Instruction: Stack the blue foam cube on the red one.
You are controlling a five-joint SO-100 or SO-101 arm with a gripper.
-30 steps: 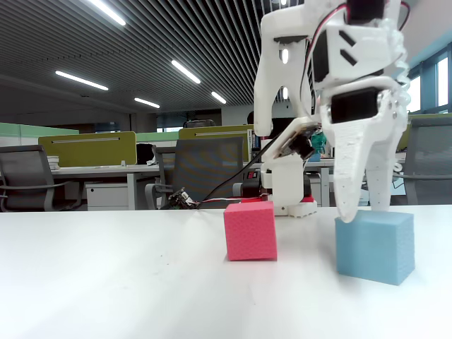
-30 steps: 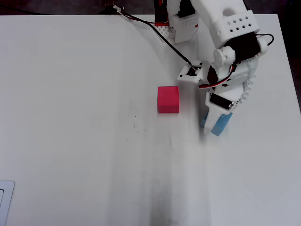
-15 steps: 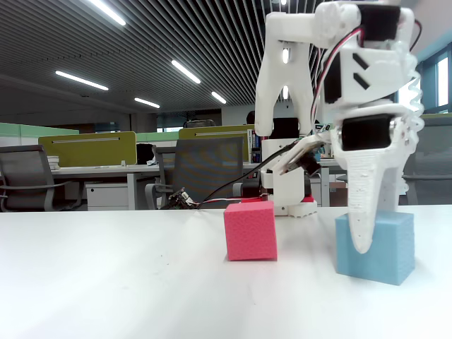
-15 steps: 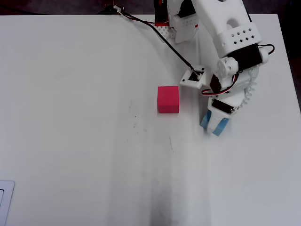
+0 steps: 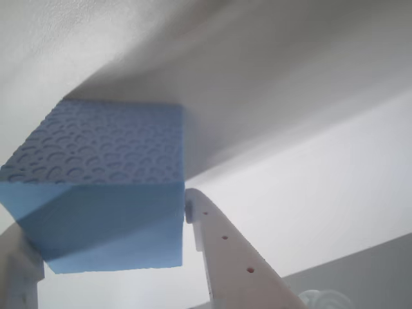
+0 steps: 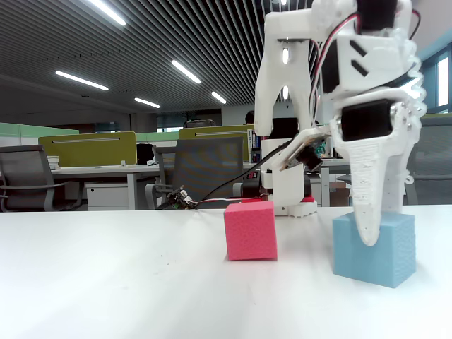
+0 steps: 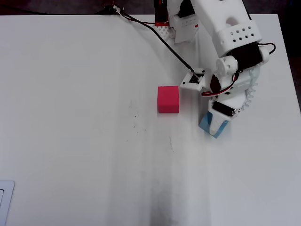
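The blue foam cube [image 6: 393, 256] rests on the white table at the right, and my gripper [image 6: 374, 239] reaches down over it from above. One white finger [image 6: 369, 212] crosses the cube's front face. The wrist view fills with the blue foam cube [image 5: 103, 148], and both fingers [image 5: 222, 248] press its sides, so the gripper [image 5: 103, 215] is shut on it. From overhead, the gripper [image 7: 214, 127] covers most of the blue foam cube [image 7: 204, 125]. The red one [image 6: 249, 229] stands free on the table to the left, about a cube's width from the blue cube, seen overhead as the red one [image 7: 168, 99].
The arm's base [image 7: 181, 23] sits at the table's far edge, with a black cable [image 7: 155, 29] running left from it. The table's right edge [image 7: 292, 94] is close to the gripper. A pale object [image 7: 4, 202] pokes in at the bottom left corner.
The gripper has turned and lowered over the blue cube, and its spread fingers have closed on the sides. The blue cube has shifted slightly. The red cube has not moved.
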